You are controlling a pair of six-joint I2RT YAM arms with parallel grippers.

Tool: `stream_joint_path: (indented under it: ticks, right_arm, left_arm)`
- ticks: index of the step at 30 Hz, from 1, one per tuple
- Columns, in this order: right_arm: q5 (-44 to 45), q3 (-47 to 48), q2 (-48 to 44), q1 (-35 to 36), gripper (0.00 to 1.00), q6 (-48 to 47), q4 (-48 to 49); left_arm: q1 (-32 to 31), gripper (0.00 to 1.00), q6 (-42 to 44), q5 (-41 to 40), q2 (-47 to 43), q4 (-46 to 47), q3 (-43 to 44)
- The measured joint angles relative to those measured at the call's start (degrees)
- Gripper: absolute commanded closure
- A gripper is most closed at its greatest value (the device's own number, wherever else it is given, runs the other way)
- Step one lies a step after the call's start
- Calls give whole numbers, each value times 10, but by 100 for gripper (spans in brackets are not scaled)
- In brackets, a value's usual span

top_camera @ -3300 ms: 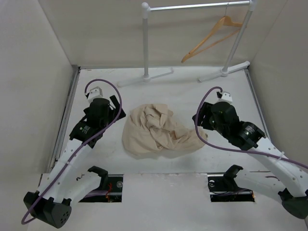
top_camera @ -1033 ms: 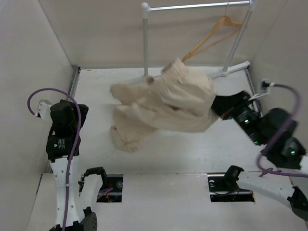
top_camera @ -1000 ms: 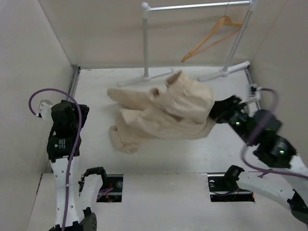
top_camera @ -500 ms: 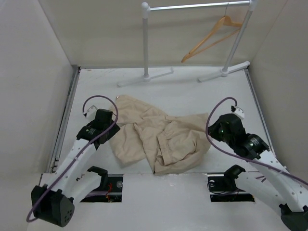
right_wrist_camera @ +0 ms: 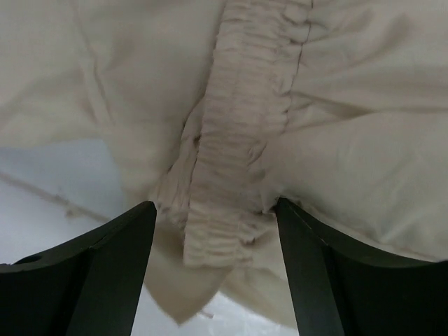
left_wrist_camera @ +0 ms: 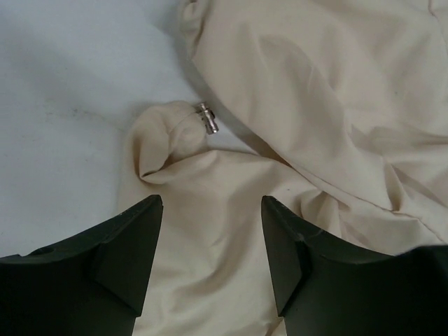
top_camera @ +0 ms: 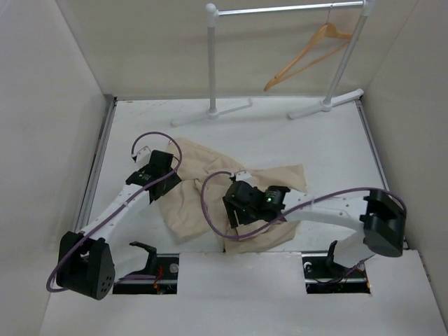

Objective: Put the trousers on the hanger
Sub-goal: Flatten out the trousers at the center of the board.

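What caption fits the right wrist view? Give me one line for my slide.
Right claw, open, hovering over the gathered waistband of crumpled beige cloth trousers on a white table.

Closed in at 9, 12 and 3 o'clock by plain beige walls [top_camera: 140,49], bare and windowless. Between them, a flat white table [top_camera: 336,140], faintly scuffed, edged at 9 o'clock by a grey metal strip [top_camera: 98,150]. At 12 to 1 o'clock on it, a white rack [top_camera: 211,56]: two uprights, one top rail, two splayed feet. At 6 o'clock, a pale ledge [top_camera: 238,294] pierced by two dark rectangular cutouts [top_camera: 357,285]. Lit softly and evenly, with weak shadows.
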Motion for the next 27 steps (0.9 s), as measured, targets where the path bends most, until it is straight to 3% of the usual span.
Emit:
stream_joint_path:
  ticks: [5, 8, 9, 10, 14, 16, 20, 25, 27]
  right_arm:
    - [36, 60, 115, -26, 29, -24, 9]
    - [67, 78, 150, -23, 60, -37, 7]
    - [80, 80, 156, -20, 69, -38, 5]
    - [94, 81, 159, -18, 73, -38, 3]
    - [123, 80, 132, -18, 76, -28, -8]
    - [126, 72, 80, -26, 76, -22, -12]
    - [116, 19, -125, -95, 77, -3, 6]
    - [72, -104, -411, -326, 77, 43, 28]
    - [50, -151, -488, -434, 71, 63, 14]
  left_arm:
    - [12, 42, -5, 21, -19, 5, -49]
    - [9, 45, -10, 31, -24, 5, -70]
    - [5, 51, -12, 33, -26, 5, -77]
    - [1, 63, -15, 35, -26, 5, -88]
    - [1, 86, -20, 40, -26, 4, -113]
    - [9, 90, -20, 40, -28, -1, -120]
    - [54, 91, -21, 37, -60, -18, -120]
    - [121, 85, -19, 22, -158, -72, -107]
    - [135, 71, -17, 17, -186, -93, -97]
